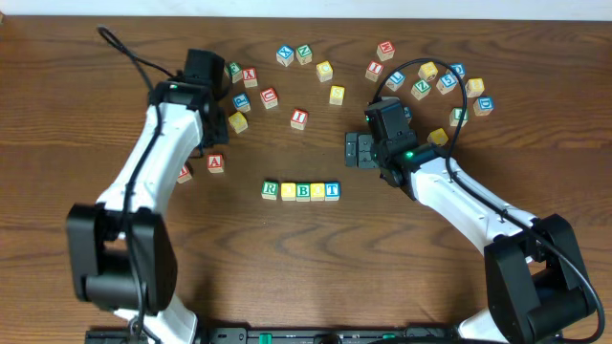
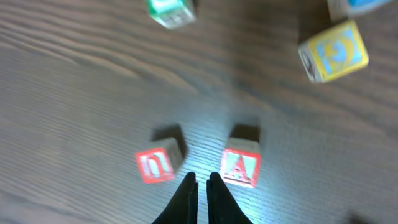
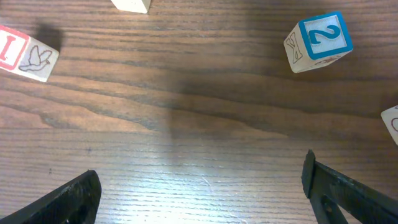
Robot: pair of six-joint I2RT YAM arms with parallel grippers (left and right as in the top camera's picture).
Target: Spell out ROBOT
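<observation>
Left gripper [image 2: 202,180] closed on nothing; right gripper [image 3: 200,177] open, near the ROBOT row [image 1: 300,190].

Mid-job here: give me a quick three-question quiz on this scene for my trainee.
1. True or false: the left pincer is shut on the red A cube.
2. How many blocks stand in the row of cubes between the arms? A three, B five, C seven.
3. Fill in: the jaws of the right pincer stand ____.
Key: 1 false, it is shut on nothing and the A lies beside its tips; 2 B; 3 open.
</observation>
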